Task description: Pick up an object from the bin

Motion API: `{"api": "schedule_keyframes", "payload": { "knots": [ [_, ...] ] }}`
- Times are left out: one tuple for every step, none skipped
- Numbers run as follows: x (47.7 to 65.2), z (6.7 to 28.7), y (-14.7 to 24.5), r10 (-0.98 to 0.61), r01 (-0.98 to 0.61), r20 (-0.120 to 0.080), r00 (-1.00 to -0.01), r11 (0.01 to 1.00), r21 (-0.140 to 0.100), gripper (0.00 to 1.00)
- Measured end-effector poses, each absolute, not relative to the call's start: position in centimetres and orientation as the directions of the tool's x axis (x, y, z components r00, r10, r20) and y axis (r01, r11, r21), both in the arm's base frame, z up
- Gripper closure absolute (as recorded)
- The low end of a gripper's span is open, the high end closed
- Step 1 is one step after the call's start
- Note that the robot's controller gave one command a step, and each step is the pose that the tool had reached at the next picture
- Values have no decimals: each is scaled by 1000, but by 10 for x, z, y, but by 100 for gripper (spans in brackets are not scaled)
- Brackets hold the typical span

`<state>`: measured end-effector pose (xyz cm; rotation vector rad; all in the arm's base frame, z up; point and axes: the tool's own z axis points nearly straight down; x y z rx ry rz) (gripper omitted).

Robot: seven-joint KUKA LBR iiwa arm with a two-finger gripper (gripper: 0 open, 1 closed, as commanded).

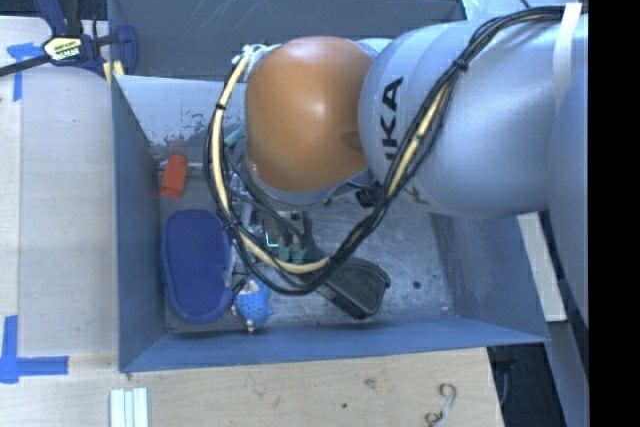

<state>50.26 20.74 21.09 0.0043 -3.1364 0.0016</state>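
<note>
Gripper (272,240) (open or closed: unclear) just beside the blue oval pad (195,265)

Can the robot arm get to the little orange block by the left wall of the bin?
Probably yes. The orange block lies bare, with the blue oval thing apart from it. The bin's left wall close beside it may cramp the arm.

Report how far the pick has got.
Done: the arm reaches down into the bin, gripper beside the blue oval pad. In hand: no grasp visible. Left: gripping and lifting; the orange block, black object and small blue piece lie on the floor.
</note>
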Motion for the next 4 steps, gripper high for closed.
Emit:
{"api": "schedule_keyframes", "payload": {
  "knots": [
    [494,113,168,-8,-8,7,-1000,1000,-4,0],
    [491,70,117,-202,-202,8,-979,979,-1,0],
    [496,73,120,-201,-201,-17,-979,980,3,100],
    [506,239,124,-229,-229,-12,-973,973,0,100]
  ]
}}
